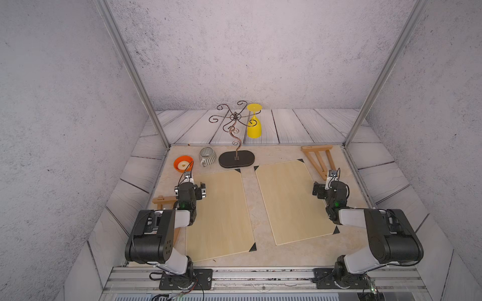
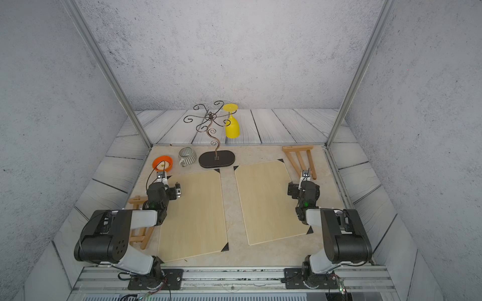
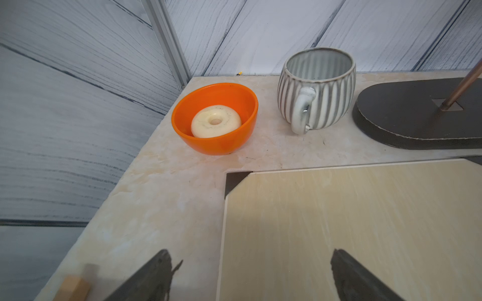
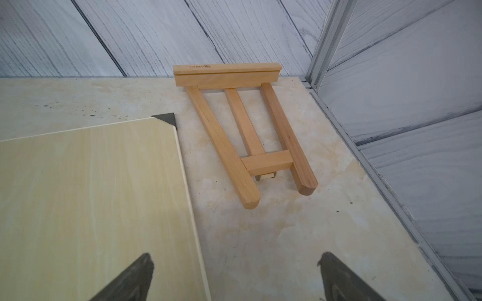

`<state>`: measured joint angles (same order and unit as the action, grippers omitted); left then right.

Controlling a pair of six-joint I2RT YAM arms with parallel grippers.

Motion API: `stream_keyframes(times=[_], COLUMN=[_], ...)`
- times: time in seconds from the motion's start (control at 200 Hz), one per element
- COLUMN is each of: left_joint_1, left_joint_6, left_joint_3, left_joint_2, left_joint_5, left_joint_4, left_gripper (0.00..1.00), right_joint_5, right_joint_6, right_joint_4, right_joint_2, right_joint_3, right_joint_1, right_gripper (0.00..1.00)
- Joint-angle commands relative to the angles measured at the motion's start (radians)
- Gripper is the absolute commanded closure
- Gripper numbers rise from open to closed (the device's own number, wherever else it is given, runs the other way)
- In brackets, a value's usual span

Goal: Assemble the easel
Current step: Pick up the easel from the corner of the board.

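Orange bowl (image 3: 216,146) holds white ring (image 3: 206,127); striped mug (image 3: 326,104) beside; yellow glass (image 1: 254,127) on stand (image 1: 227,159).

- Right easel frame (image 4: 242,122): pale wood, three slats between a ledge bar and a short crosspiece; lies flat by the far right corner of the table (image 1: 250,208).
- Left easel frame (image 2: 140,234): same wood; lies flat at the left edge, largely hidden.

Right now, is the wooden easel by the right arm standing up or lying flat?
Lying flat: the wooden easel rests with all its rails against the tabletop, with nothing propping it up.
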<state>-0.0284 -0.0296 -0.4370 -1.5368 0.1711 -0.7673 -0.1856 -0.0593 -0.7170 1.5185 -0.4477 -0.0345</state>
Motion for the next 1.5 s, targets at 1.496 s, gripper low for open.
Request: stream_keyframes(times=[1.496], left_joint_1=[0.037], left_joint_6=[-0.610], left_joint_3=[-0.096], left_joint_2=[0.457], left_joint_5=[-0.283], left_joint_4=[0.490], left_gripper=[0.03], right_joint_5=[-0.030], right_joint_6=[-0.574], right_joint_4=[0.919], right_joint_2=[-0.594], right_joint_3=[-0.154], right_joint_1=[-0.002], right_gripper=[0.01])
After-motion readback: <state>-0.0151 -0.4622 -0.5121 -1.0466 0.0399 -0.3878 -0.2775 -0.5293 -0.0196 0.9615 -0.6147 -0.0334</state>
